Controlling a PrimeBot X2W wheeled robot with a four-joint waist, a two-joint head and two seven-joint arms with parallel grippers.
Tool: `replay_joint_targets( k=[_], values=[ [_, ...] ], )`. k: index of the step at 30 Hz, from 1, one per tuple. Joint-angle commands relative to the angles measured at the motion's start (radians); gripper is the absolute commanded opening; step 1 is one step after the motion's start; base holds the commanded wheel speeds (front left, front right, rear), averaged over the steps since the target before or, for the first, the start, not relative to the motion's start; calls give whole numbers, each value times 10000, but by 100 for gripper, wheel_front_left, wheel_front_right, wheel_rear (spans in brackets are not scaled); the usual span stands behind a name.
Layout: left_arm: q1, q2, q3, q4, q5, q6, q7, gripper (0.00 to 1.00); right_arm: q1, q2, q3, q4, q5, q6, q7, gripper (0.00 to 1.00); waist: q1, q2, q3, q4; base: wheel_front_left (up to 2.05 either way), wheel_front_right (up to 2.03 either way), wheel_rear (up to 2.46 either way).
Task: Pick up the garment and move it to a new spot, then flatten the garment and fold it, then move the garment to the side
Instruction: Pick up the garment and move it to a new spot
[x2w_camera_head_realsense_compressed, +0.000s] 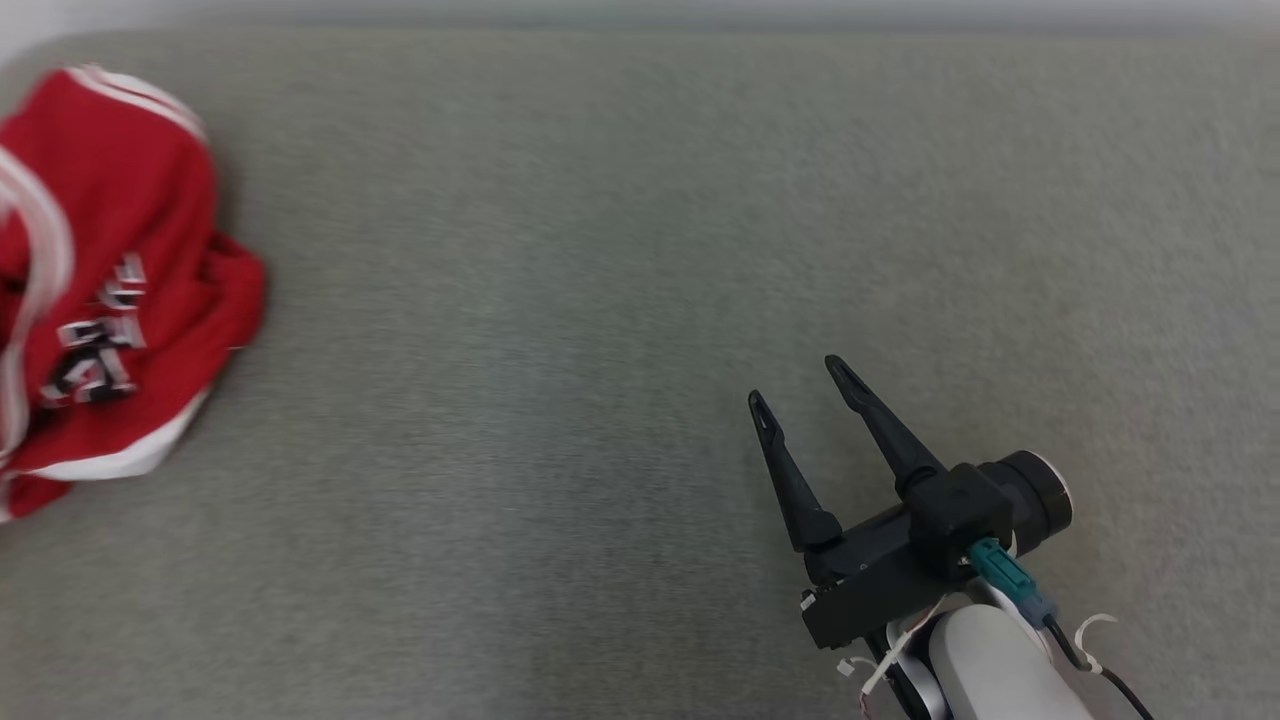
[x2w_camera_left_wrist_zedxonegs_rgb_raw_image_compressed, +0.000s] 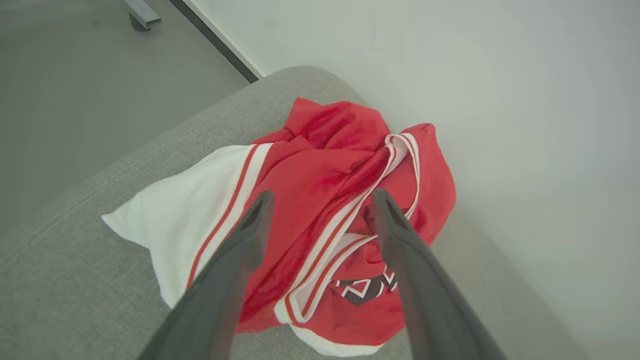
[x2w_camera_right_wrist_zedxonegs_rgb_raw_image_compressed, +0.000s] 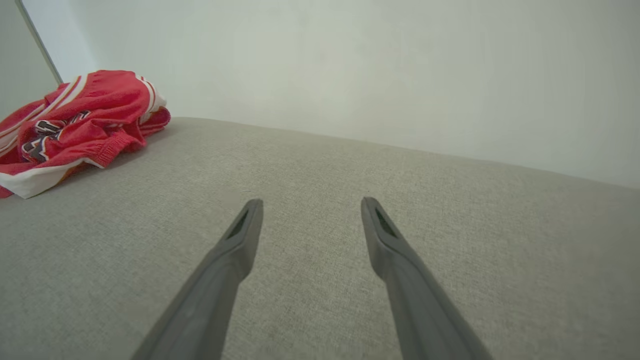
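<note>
One garment (x2w_camera_head_realsense_compressed: 110, 290), red with white trim and dark lettering, lies crumpled at the far left of your head view on the grey fabric worktop (x2w_camera_head_realsense_compressed: 560, 250), partly cut off by the frame edge. Your right gripper (x2w_camera_head_realsense_compressed: 797, 382) sits at the lower right, well apart from the garment, its two dark fingers spread wide with nothing between them.

In your left wrist view, the left gripper (x2w_camera_left_wrist_zedxonegs_rgb_raw_image_compressed: 322, 194) points straight at the garment (x2w_camera_left_wrist_zedxonegs_rgb_raw_image_compressed: 310, 160), fingers wide apart and holding nothing; you cannot tell whether the tips touch the cloth. The heap sits by the rounded corner of the worktop (x2w_camera_left_wrist_zedxonegs_rgb_raw_image_compressed: 75, 280), just beside the pale wall (x2w_camera_left_wrist_zedxonegs_rgb_raw_image_compressed: 500, 100), with a white panel spread out to that view's left.

In your right wrist view, the right gripper (x2w_camera_right_wrist_zedxonegs_rgb_raw_image_compressed: 310, 201) is fully spread and empty over the bare worktop (x2w_camera_right_wrist_zedxonegs_rgb_raw_image_compressed: 450, 240), and the garment (x2w_camera_right_wrist_zedxonegs_rgb_raw_image_compressed: 85, 115) lies at the upper left, against the wall (x2w_camera_right_wrist_zedxonegs_rgb_raw_image_compressed: 350, 65)
</note>
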Motion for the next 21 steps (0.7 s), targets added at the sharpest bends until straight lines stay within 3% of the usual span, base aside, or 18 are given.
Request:
replay_joint_targets(
  k=[1, 11, 16, 17, 18, 21],
  values=[
    [-114, 198, 14, -36, -58, 86, 138, 100, -89, 21, 24, 18, 18, 5, -89, 100, -5, -3, 1607, -1620, 0, 0, 0],
    [586, 991, -265, 19, 930, 803, 543, 100, -159, 37, 185, 211, 310, 5, -279, 100, -5, -3, 1604, -1835, 0, 0, 0],
    [901, 1182, -341, 392, 1282, 810, 363, 100, -33, 34, 172, 298, 418, 5, -327, 100, -5, -3, 1439, -1840, 0, 0, 0],
    [922, 1246, -352, 451, 1341, 771, 298, 36, -7, 36, 175, 317, 431, 5, -331, 100, -5, -3, 1390, -1833, 0, 0, 0],
    [946, 1327, -347, 519, 1399, 707, 201, 3, 13, 36, 170, 344, 438, 5, -324, 100, -5, -3, 1318, -1815, 0, 0, 0],
    [970, 1292, -342, 660, 1323, 500, 35, 0, 61, 32, 183, 435, 493, 5, -333, 100, -5, -3, 1056, -1743, 0, 0, 0]
  ],
)
